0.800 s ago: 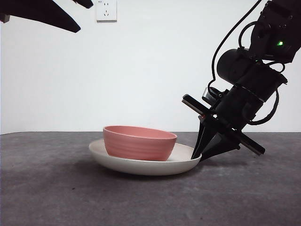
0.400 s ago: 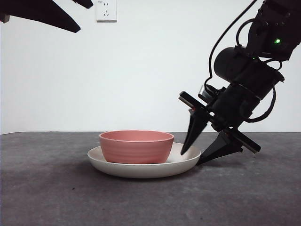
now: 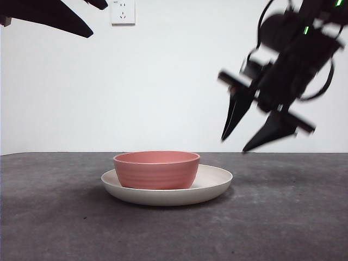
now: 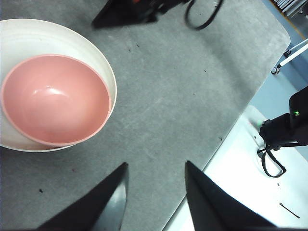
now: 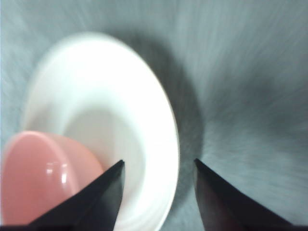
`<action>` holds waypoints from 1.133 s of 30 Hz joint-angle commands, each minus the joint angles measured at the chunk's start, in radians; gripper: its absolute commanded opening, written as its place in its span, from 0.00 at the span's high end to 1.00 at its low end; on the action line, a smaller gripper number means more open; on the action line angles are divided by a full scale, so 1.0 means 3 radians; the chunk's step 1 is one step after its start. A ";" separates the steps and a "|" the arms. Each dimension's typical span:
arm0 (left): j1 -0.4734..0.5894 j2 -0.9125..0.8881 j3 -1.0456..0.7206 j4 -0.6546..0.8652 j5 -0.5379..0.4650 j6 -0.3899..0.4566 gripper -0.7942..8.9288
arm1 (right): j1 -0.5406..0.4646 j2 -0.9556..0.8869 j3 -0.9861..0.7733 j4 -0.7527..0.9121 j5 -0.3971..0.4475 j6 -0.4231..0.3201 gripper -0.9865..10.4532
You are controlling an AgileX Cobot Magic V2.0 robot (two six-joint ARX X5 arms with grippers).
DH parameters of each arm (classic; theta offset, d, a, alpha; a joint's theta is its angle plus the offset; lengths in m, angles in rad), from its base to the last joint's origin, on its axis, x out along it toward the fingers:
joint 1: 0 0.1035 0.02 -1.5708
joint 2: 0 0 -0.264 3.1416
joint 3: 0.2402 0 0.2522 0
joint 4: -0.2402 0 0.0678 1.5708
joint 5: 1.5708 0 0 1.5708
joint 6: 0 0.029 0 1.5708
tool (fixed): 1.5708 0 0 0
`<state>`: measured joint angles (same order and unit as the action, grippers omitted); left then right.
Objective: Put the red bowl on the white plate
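The red bowl [image 3: 156,169] sat upright on the white plate [image 3: 215,182], off-centre toward one side of it, and the plate lay flat on the grey bench [image 3: 283,217]. In the left wrist view the bowl [image 4: 55,99] was empty and reached close to the plate's rim [image 4: 91,45] on one side.

The right gripper [image 3: 244,138] hung in the air above and to the side of the plate (blurred in the front view), touching neither plate nor bowl, its jaws spread apart and grasping nothing. Its own camera showed the plate [image 5: 130,120] and bowl [image 5: 43,173] below, between and beyond the parted jaws.

The left gripper [image 4: 156,173] waited well away from the plate, jaws likewise released and empty. A wall socket [image 3: 123,11] sat high on the white wall behind the plate.
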<state>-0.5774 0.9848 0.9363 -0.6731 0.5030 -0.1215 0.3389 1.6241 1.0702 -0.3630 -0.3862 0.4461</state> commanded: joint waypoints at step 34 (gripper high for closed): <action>-0.0020 0.0010 0.0037 0.0024 0.0020 0.0015 0.73 | 0.0890 -0.2281 -0.0034 -0.2139 0.0506 -0.0997 0.72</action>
<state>-0.5774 0.9848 0.9363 -0.6731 0.5030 -0.1215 0.5961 0.9318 1.0557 -1.0130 -0.2344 0.1562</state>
